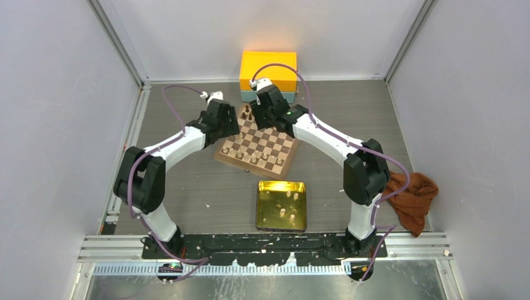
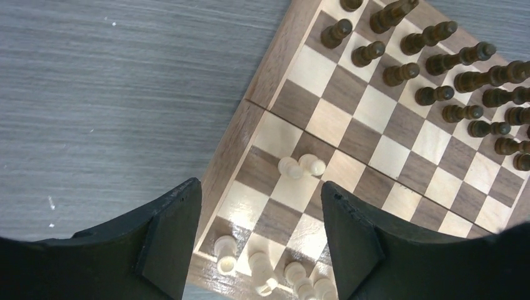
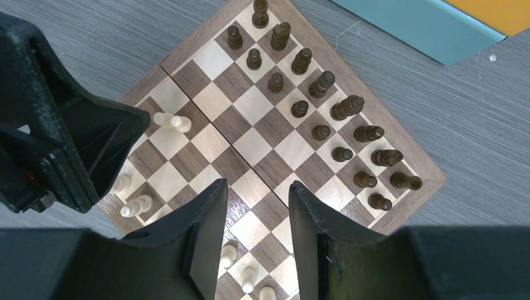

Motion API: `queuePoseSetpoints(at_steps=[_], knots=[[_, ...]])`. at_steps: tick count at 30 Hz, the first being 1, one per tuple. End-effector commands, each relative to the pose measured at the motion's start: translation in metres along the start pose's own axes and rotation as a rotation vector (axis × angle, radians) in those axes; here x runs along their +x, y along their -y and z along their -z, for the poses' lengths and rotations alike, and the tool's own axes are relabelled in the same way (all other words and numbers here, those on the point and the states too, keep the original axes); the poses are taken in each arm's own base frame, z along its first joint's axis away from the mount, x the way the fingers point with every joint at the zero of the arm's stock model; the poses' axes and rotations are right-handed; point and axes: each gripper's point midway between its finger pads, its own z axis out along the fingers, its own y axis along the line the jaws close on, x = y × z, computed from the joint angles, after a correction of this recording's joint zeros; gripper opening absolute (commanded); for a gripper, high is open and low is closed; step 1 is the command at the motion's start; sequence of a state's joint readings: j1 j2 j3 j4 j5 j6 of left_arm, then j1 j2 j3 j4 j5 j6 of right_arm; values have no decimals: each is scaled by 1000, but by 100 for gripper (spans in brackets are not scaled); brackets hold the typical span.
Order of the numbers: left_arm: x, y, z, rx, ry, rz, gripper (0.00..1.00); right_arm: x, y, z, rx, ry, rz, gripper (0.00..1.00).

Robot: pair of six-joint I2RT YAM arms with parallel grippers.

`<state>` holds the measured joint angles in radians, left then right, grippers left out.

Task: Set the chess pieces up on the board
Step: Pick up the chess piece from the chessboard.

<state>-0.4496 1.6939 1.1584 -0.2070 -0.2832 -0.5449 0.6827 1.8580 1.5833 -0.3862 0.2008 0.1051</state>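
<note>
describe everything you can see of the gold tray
The gold tray is a shallow, square, shiny metal tin with a raised rim. It lies flat on the grey table, between the arm bases and the board, apart from the board. About four cream chess pieces sit inside; nothing else touches it.

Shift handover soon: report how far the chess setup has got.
Done: dark pieces stand in two rows on the board; several pale pieces line its opposite edge. In hand: nothing; left gripper and right gripper hover open above it. Remaining: a few more wait in the gold tray.
</note>
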Motion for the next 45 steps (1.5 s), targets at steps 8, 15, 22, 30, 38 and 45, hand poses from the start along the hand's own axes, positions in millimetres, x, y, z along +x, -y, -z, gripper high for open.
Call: queuePoseSetpoints(at_steps=[8,15,22,30,38,45], knots=[[-19,27,-13,97,-31,-11,57,-39,12,14,2,124,-49,46],[-8,22,-21,86,-83,-34,48,-38,13,9,-2,119,-51,46],[-8,21,-20,82,-90,-55,46,-38,13,9,-8,117,-54,47],[-3,23,-21,96,-109,-57,41,-38,14,11,-4,117,-55,46],[-1,24,-26,97,-116,-62,39,-38,13,12,-6,117,-53,47],[1,26,-30,103,-126,-66,37,-37,14,10,-1,113,-50,46]])
